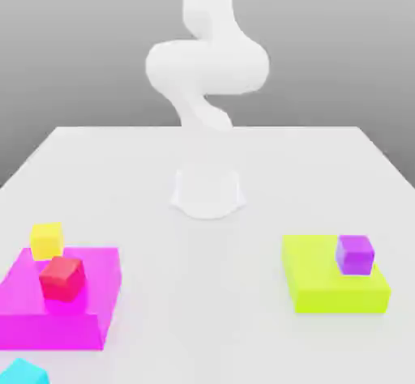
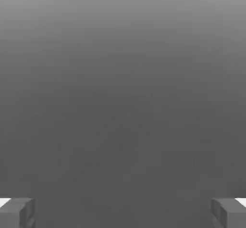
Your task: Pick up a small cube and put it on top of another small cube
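Note:
A small red cube sits on a flat magenta block at the exterior view's left. A small yellow cube stands at that block's far corner; whether it rests on the block or behind it I cannot tell. At the exterior view's right, a small purple cube rests on a lime block. In the hand view my gripper is open, its grey fingertips far apart with nothing between them, facing plain grey background.
The white arm rises from its round base at the middle of the white table and leaves the picture at the top. A cyan block pokes in at the front left corner.

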Controlling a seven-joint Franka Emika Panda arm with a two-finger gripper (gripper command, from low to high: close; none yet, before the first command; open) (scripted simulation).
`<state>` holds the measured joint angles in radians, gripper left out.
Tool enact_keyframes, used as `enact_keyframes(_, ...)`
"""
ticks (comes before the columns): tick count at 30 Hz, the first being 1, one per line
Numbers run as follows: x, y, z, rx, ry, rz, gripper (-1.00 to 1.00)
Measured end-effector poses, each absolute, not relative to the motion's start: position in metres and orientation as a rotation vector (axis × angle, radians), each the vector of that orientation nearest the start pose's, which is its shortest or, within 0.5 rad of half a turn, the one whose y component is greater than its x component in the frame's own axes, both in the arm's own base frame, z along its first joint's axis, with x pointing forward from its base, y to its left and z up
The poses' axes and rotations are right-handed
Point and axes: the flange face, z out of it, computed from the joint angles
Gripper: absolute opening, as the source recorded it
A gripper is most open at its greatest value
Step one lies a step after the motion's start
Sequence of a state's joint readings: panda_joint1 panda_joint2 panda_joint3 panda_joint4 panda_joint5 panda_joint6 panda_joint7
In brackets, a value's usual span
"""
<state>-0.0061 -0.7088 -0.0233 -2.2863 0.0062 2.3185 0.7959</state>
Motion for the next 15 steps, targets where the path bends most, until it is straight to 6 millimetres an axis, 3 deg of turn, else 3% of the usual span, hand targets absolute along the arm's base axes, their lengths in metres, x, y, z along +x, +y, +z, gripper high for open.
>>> enact_keyframes(8, 0.468, -0.067, 0.591, -2.513, 1.256, -0.715, 0.00)
enact_keyframes(15, 0.519, -0.119, 0.489, -2.540, 1.419, -0.510, 0.00)
